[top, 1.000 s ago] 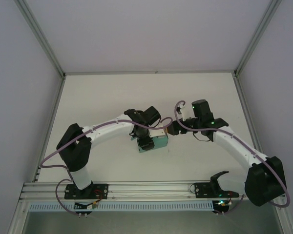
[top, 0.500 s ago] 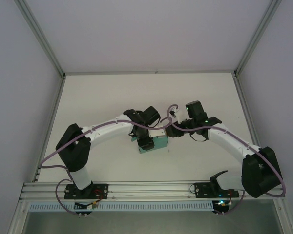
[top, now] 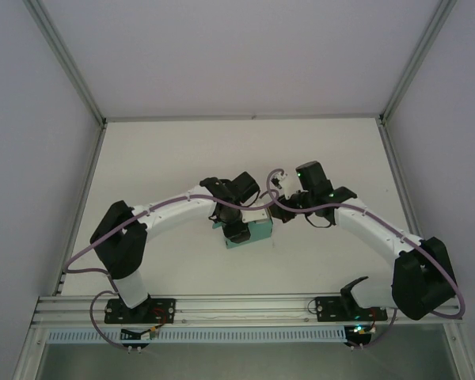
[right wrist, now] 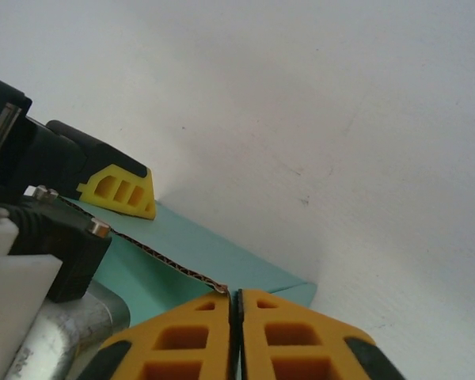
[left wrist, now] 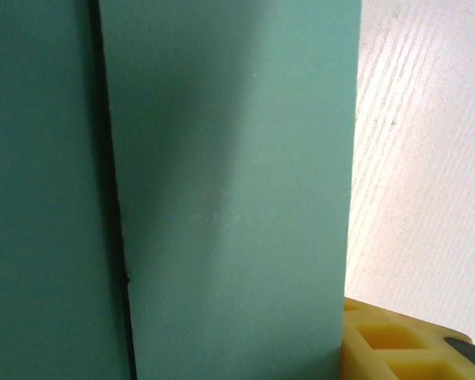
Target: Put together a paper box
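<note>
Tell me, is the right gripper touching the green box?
Touching. The right wrist view shows the right gripper, shut, with its tip against the raw edge of the box, no gap.

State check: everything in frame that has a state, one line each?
paper box: folded up into box form, lying on the table.
left gripper: part open at the paper box, not yet closed on it.
right gripper: shut, fingertips at the paper box's raw upper edge; cannot tell whether it pinches that edge.
</note>
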